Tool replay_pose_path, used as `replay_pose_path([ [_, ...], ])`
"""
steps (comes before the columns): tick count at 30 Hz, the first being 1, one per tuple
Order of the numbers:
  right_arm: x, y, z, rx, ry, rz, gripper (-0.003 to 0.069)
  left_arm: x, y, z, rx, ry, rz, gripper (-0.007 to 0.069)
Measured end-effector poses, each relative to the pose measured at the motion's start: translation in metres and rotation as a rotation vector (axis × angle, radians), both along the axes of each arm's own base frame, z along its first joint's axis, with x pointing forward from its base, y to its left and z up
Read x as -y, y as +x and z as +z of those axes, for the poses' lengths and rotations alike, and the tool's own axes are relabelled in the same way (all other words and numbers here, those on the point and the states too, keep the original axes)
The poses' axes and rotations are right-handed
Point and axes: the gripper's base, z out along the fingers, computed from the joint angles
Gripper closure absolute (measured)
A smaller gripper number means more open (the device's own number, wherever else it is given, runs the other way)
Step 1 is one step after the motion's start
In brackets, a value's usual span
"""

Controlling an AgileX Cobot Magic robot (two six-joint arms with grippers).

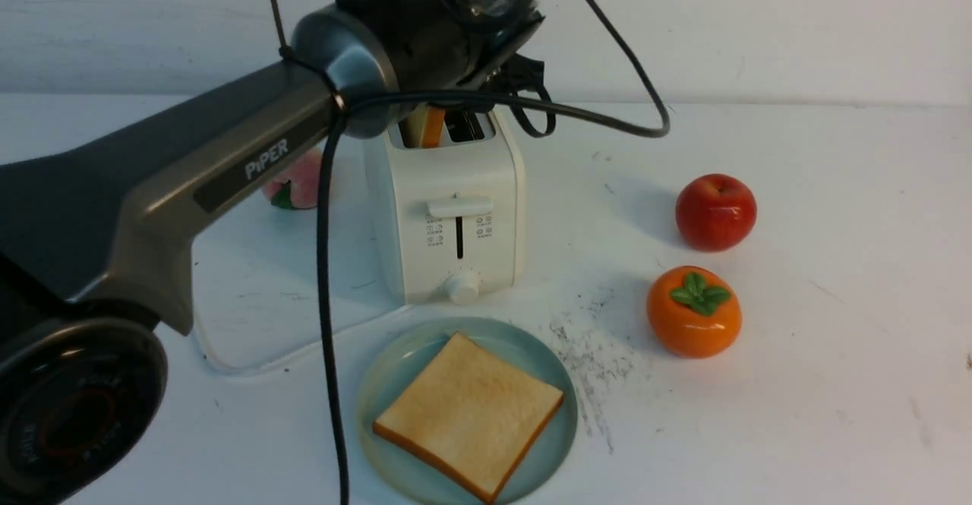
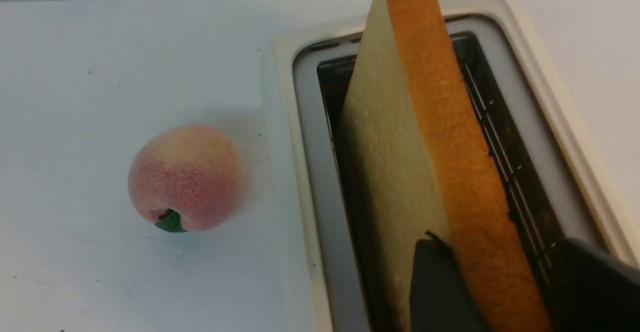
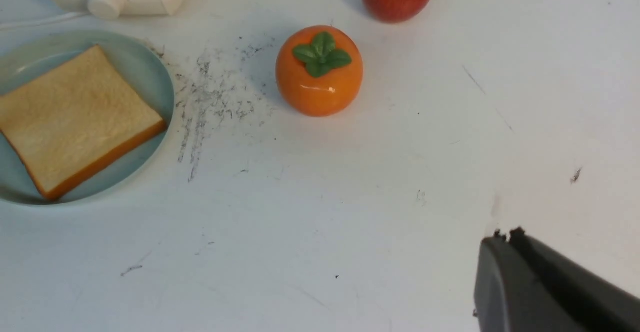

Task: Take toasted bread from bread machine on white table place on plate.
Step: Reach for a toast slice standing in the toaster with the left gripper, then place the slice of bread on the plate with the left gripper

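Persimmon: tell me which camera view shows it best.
The right wrist view shows the persimmon best, whole, large and sharp beside the apple. The front view also shows it whole, but smaller. The left wrist view lacks it.

On the broad matte white table (image 1: pixel 820 414), the round pale blue-green plate (image 1: pixel 547 444) lies at the near edge of the front view, holding 1 square golden-tan toast slice with brown crust (image 1: pixel 471 414). Directly behind the plate stands the boxy white 2-slot toaster (image 1: pixel 418 224), toward the table's far edge, with 1 upright pale bread slice with orange-brown crust (image 2: pixel 450 147) in its left slot. The rounded pink peach with green leaf (image 1: pixel 304 180) lies left of the toaster. Right of it lies the round glossy red apple (image 1: pixel 715 213), behind the round orange persimmon with green leaves (image 1: pixel 694 312).
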Motion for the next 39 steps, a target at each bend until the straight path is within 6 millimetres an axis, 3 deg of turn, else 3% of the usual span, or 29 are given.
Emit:
replay_pose_path([
  [4,0.0,0.0,0.0,0.0,0.0,0.0,0.0659,0.001,0.002,-0.007,-0.012,0.012,0.001,0.0356],
  [9,0.0,0.0,0.0,0.0,0.0,0.0,0.0659,0.001,0.002,-0.007,-0.011,0.023,0.005,0.0536],
  [14,0.0,0.0,0.0,0.0,0.0,0.0,0.0659,-0.002,-0.001,0.001,-0.002,0.019,0.0,0.0546],
  [18,0.0,0.0,0.0,0.0,0.001,0.0,0.0659,-0.014,-0.022,0.065,0.088,-0.065,-0.01,0.0546],
  [21,0.0,0.0,0.0,-0.001,0.002,0.001,0.0659,-0.034,-0.057,0.132,0.149,-0.185,-0.025,0.0546],
  [22,0.0,0.0,0.0,-0.001,0.002,0.001,0.0659,-0.045,-0.078,0.161,0.159,-0.237,-0.048,0.0546],
  [23,0.0,0.0,0.0,-0.001,0.002,0.001,0.0659,-0.047,-0.082,0.165,0.166,-0.247,-0.056,0.0546],
  [25,0.0,0.0,0.0,-0.003,0.004,0.002,0.0658,-0.071,-0.13,0.208,0.157,-0.296,-0.137,0.0546],
  [29,-0.001,0.001,-0.006,-0.018,0.005,0.005,0.0657,-0.098,-0.19,0.242,0.149,-0.326,-0.293,0.0546],
  [31,-0.002,0.001,-0.009,-0.03,0.007,0.007,0.0655,-0.104,-0.215,0.242,0.105,-0.366,-0.383,0.0546],
  [33,-0.002,0.001,-0.009,-0.03,0.01,0.008,0.0653,-0.103,-0.229,0.226,0.01,-0.398,-0.454,0.0546],
  [35,-0.003,0.001,-0.009,-0.03,0.017,0.01,0.0651,-0.096,-0.238,0.194,-0.144,-0.412,-0.521,0.0546],
  [39,-0.003,0.001,-0.009,-0.027,0.021,0.012,0.0648,-0.077,-0.236,0.101,-0.433,-0.419,-0.576,0.0546],
])
